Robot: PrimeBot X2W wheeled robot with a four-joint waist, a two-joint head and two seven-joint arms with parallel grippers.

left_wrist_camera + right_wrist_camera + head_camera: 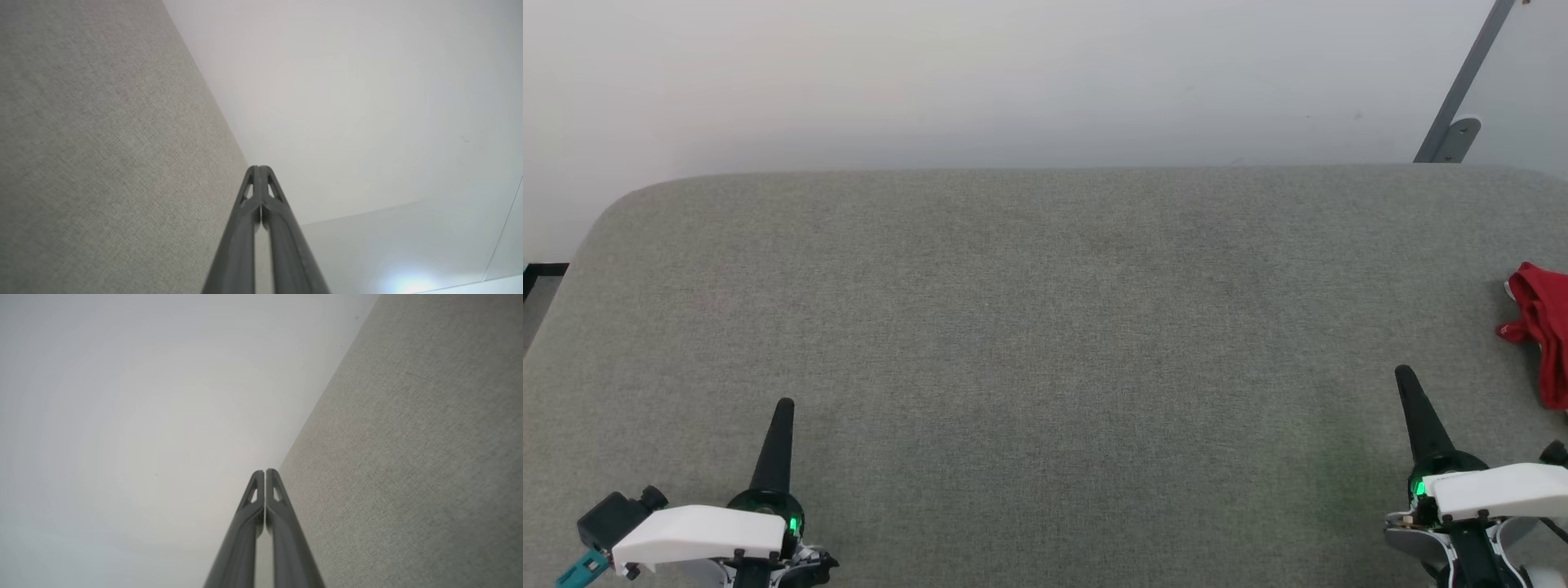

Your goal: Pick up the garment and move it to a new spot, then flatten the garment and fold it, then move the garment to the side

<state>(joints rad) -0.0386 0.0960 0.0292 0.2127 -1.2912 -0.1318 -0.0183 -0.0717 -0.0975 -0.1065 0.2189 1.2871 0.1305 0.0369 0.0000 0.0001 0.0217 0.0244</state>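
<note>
Grey fabric surface (1045, 327) lies beneath left and right jaws, both pressed together, empty

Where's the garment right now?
In the head view, the garment lies bunched on the grey surface at the picture's right edge, just beyond the right pincer.

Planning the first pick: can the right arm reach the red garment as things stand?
Probably yes: the garment lies bunched beyond the shut right gripper, to its right, with only bare grey surface between them.
</note>
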